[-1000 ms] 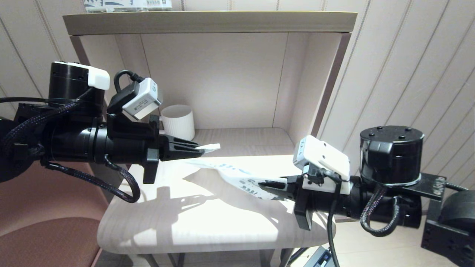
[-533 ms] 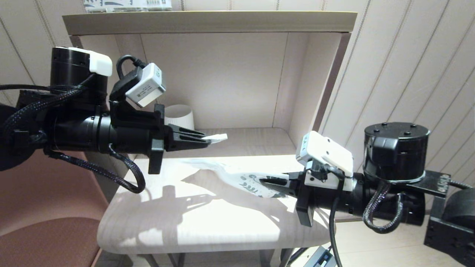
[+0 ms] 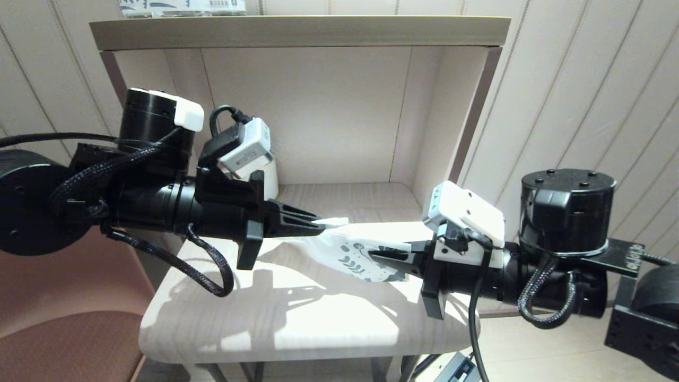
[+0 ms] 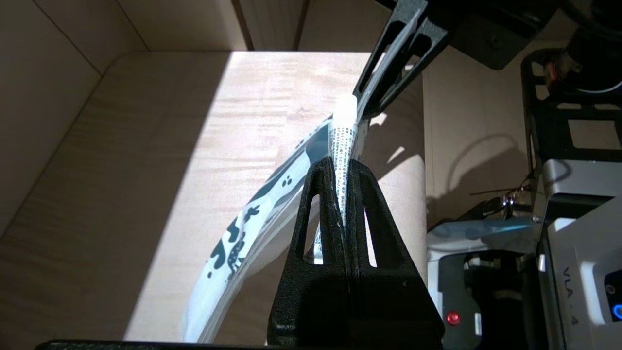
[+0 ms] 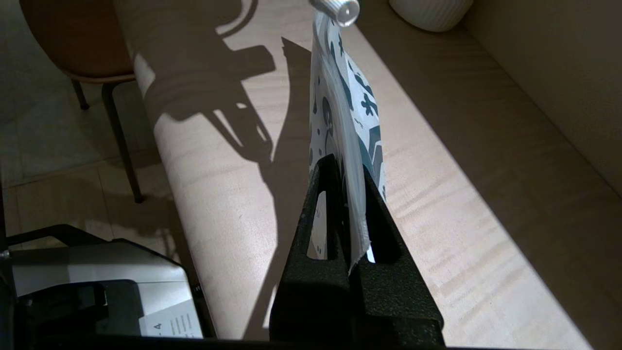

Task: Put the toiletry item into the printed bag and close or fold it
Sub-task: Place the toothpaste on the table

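Note:
My left gripper (image 3: 321, 228) is shut on the toiletry item (image 3: 333, 220), a small white printed tube (image 4: 343, 136) sticking out past its fingertips. The tube's tip meets the upper end of the printed bag (image 3: 356, 255), a white pouch with dark teal leaf print. Whether the tip is inside the bag's mouth I cannot tell. My right gripper (image 3: 372, 256) is shut on the bag's other end and holds it off the tabletop. In the right wrist view the bag (image 5: 346, 121) stands edge-on between the shut fingers (image 5: 320, 194).
A white ribbed mug (image 3: 270, 180) stands at the back left of the shelf alcove, partly behind my left wrist. The light wooden tabletop (image 3: 265, 318) runs under both arms. A printed package (image 3: 180, 5) lies on the shelf top (image 3: 297, 31). A brown chair (image 3: 63, 318) stands at the left.
My left gripper has moved right and down with the tube, from above the table to the bag's upper end. The bag has bunched up and risen in the right gripper.

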`<state>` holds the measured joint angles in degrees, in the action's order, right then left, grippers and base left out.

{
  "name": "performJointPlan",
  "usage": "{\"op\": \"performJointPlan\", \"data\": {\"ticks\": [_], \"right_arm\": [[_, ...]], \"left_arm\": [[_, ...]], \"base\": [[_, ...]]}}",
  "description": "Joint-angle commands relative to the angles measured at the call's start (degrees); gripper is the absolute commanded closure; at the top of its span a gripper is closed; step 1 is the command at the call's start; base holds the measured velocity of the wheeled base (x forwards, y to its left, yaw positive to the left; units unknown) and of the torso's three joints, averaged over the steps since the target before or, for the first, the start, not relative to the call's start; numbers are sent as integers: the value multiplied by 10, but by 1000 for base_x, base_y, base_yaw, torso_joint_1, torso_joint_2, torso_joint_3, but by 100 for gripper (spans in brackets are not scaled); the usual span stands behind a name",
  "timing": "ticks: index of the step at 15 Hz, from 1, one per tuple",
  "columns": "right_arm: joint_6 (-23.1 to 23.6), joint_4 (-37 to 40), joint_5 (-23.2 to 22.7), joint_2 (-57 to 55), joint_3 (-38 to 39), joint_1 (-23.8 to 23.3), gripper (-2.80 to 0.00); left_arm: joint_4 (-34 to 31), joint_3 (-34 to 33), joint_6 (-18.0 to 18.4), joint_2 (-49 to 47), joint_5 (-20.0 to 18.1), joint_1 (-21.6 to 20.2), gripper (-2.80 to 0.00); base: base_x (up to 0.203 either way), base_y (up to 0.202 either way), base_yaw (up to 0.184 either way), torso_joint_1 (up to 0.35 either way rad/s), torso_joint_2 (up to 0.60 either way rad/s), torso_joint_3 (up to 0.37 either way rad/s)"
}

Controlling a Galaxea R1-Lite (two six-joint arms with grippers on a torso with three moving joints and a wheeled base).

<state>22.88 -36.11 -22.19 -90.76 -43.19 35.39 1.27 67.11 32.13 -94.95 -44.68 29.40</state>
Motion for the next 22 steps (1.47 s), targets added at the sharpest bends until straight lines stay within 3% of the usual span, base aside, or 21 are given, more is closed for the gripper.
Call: {"op": "performJointPlan", "data": {"ticks": [1,13,17,22], "right_arm": [[1,-1,-1,0,-1,1,0],[1,2,-1,-7,-5,3,0],[1,2,-1,-6,-3,3,0],[1,2,-1,9,-6,-1,0]], "left_arm": [[1,-7,5,-11,-3,2,0],[6,-47,6,-15,-4,14,0],[4,-28,3,8,-3,13,0],[0,8,-4,49,-3,-26,0]], "base": [[0,0,0,0,0,0],[0,0,0,0,0,0],[0,0,0,0,0,0],[0,0,0,0,0,0]]}}
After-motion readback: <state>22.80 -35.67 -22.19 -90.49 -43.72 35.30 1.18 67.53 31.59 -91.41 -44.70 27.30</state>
